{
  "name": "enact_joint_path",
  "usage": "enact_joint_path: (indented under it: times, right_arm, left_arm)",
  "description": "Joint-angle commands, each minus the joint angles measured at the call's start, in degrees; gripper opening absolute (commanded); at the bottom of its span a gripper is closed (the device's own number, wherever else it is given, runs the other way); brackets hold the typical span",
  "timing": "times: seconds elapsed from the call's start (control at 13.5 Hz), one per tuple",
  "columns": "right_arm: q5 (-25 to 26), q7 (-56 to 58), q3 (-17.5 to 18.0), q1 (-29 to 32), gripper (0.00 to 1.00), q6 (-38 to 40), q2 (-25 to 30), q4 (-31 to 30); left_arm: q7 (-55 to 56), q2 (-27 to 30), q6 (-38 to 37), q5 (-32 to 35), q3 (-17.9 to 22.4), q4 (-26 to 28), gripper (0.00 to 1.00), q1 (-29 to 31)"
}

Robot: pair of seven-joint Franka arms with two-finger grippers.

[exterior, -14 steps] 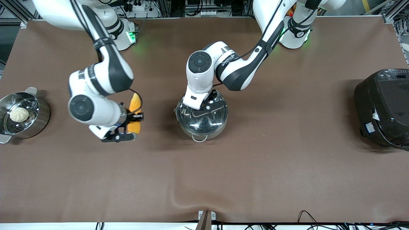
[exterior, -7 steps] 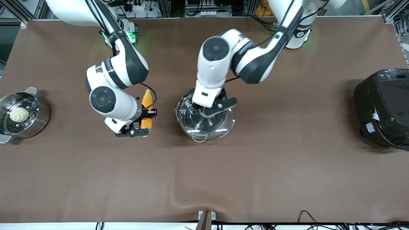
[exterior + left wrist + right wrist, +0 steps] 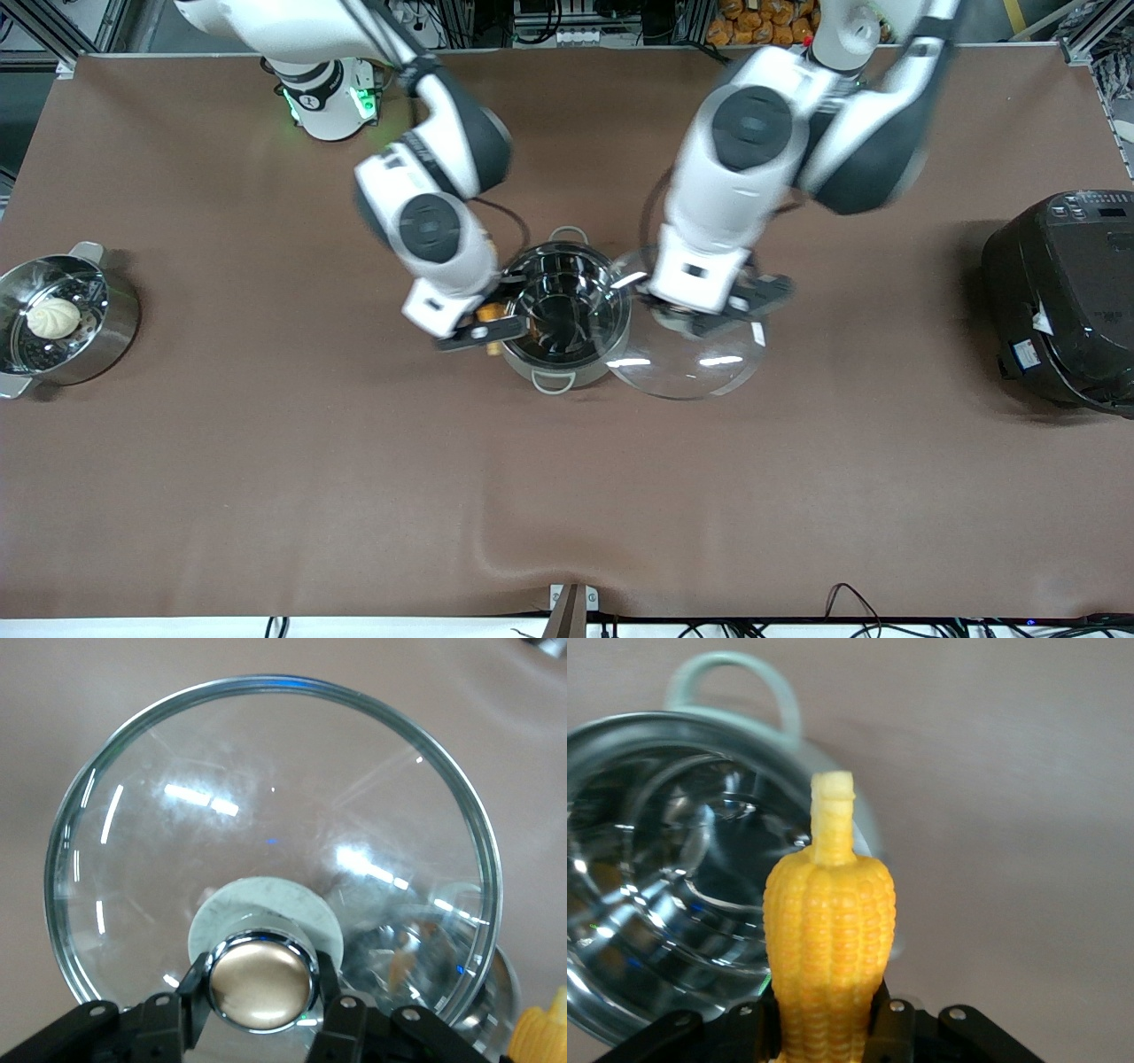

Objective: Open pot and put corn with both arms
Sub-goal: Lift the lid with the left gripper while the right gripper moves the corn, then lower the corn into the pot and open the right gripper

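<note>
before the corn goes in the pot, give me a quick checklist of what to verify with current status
1. Lid off the pot: ok. The lid is held up beside the pot, toward the left arm's end of the table; the pot is open.
2. Left gripper hold on the lid: ok, shut on the knob.
3. Right gripper hold on the corn: ok, fingers clamp its thick end.
4. Corn over the pot's opening: not ok, it sits at the rim, only partly over.
5. Pot inside free: ok, nothing visible in it.
6. Lid out of the corn's path: ok.
</note>
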State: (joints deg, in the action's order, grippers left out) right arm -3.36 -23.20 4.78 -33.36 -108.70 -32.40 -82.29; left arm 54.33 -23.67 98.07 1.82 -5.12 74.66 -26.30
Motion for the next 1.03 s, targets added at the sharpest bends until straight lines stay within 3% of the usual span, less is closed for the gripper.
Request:
enact_joint_path:
  times: [0.0, 0.3, 0.44, 0.52, 0.59, 0.66, 0.96]
  right_arm:
    - [0.9, -0.35, -0.65, -1.69, 0.0, -0.97, -5.48, 5.91]
    - [0.98, -4.04, -0.65, -3.81, 0.0, -7.12, -8.11, 5.92]
    - [0.9, -4.39, -0.65, -3.99, 0.0, -7.49, -8.56, 5.92]
    - [0.55, -6.92, -0.65, -4.34, 0.07, -7.57, -8.64, 5.83]
    - [0.11, -13.47, -0.56, -4.43, 0.5, -7.57, -8.91, 5.83]
    - [0.45, -18.93, -0.56, -5.13, 0.99, -8.18, -9.17, 5.74]
    - [-0.07, -23.47, -0.56, -5.58, 1.0, -11.45, -8.65, 5.39]
  left_arm:
    - [-10.25, 6.34, -0.25, 0.29, -0.86, 7.67, 0.0, 7.64]
    - [-26.95, 8.2, 0.45, -0.5, -1.21, 13.74, 0.0, 18.37]
    - [-32.51, 8.29, 4.55, -0.5, -1.21, 17.86, 0.0, 22.32]
    - [-34.18, 8.55, 8.32, -0.5, -1.21, 21.02, 0.0, 23.73]
    - [-35.5, 8.81, 12.36, -0.24, -1.21, 24.36, 0.0, 25.14]
    - [-36.39, 8.9, 16.84, -0.07, -1.21, 27.52, 0.0, 25.85]
    - [-36.66, 8.03, 32.58, 0.11, -1.21, 39.39, 0.0, 26.47]
